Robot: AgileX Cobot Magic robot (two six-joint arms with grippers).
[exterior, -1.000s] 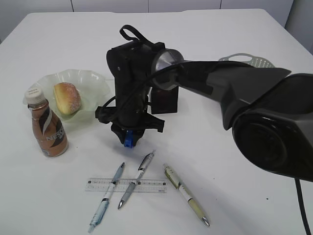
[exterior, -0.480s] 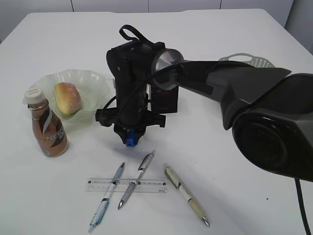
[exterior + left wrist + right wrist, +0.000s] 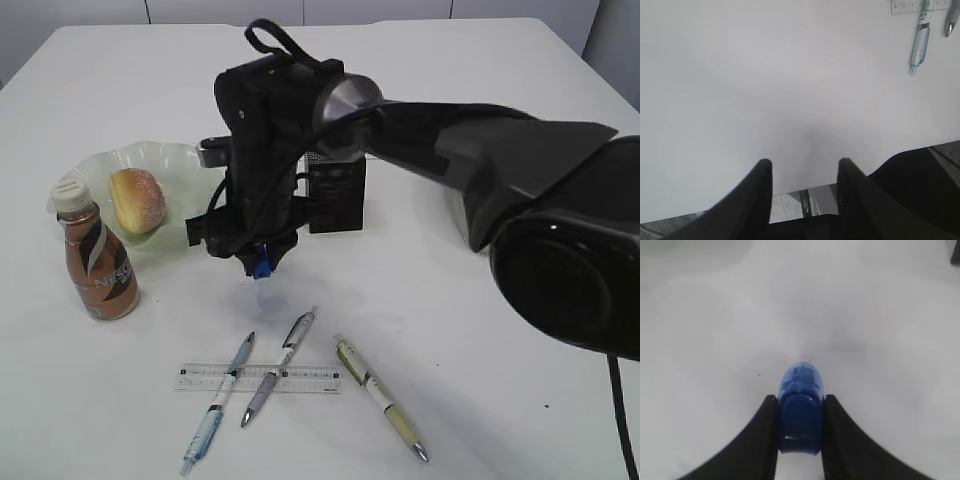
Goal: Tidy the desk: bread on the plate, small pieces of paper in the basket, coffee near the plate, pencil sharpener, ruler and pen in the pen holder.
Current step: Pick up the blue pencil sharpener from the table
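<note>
Taking the ruler (image 3: 257, 378) as my landmark, it lies nearest me on the table (image 3: 480, 330), with two pens (image 3: 218, 402) crossing it and a third pen (image 3: 380, 396) just to its right. Up and left of the ruler stands the coffee (image 3: 94, 262), close beside the plate (image 3: 180, 175), which holds the bread (image 3: 137, 200).

Directly beyond the ruler my right pincer (image 3: 262, 268) hangs above the table, its jaws closed narrowly on the blue pencil sharpener (image 3: 800, 407), which sticks out past the fingertips. Behind it, farther from the ruler, is the black pen holder (image 3: 336, 197), mostly hidden by the arm, so I cannot see what is inside. I cannot find the basket in the exterior view.

My left pincer (image 3: 802, 172) is half open and holds nothing; it sits over bare table well off from the ruler's left end.

My worries from here: the sharpener is smooth and only pinched at its rear half, so a quick swing toward the pen holder could let it slip out. The holder's mouth is small and screened by my own arm, so I could release off-centre and have the sharpener bounce off the rim, or nudge the light mesh cup over with the wrist. I judge the carry to the holder as the step in hand, with ruler and pens to follow.
</note>
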